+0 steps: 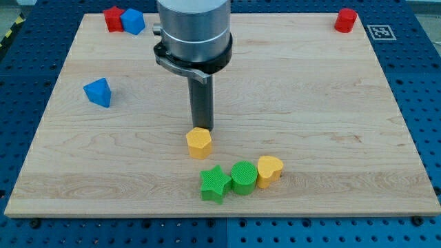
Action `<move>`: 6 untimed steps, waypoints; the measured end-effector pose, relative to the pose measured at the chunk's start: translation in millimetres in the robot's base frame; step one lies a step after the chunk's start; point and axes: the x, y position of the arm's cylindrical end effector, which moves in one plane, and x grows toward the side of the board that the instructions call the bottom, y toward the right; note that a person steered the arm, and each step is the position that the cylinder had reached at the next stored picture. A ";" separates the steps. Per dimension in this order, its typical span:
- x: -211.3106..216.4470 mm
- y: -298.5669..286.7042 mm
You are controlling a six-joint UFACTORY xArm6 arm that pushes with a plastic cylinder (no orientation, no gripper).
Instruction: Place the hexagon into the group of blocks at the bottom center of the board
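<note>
My tip is sitting right at the top edge of the yellow hexagon, touching it or as good as touching it from the side nearer the view's top. There are no jaws on this rig to be apart or together, just a straight dark rod hanging down from the grey cylinder.

The yellow hexagon is lying a little below the board's middle, slightly toward the view's left of centre. Below it and to the right, three blocks are lining up in a row near the bottom centre: a green star, then a green cylinder pressing against it, then a yellow heart touching the cylinder's right side. The hexagon is staying apart from that row, with a strip of bare wood between it and the star. Nothing is standing in that gap.

Further out, a blue wedge-like block is resting alone at the left. A red block and a blue block are huddling together at the top left corner, and another red block is sitting at the top right.

Counting up: two yellow, two green, two blue, two red, eight blocks on the wooden board.
</note>
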 end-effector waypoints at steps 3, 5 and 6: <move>43.7 -19.7; 27.4 -11.1; 25.5 0.6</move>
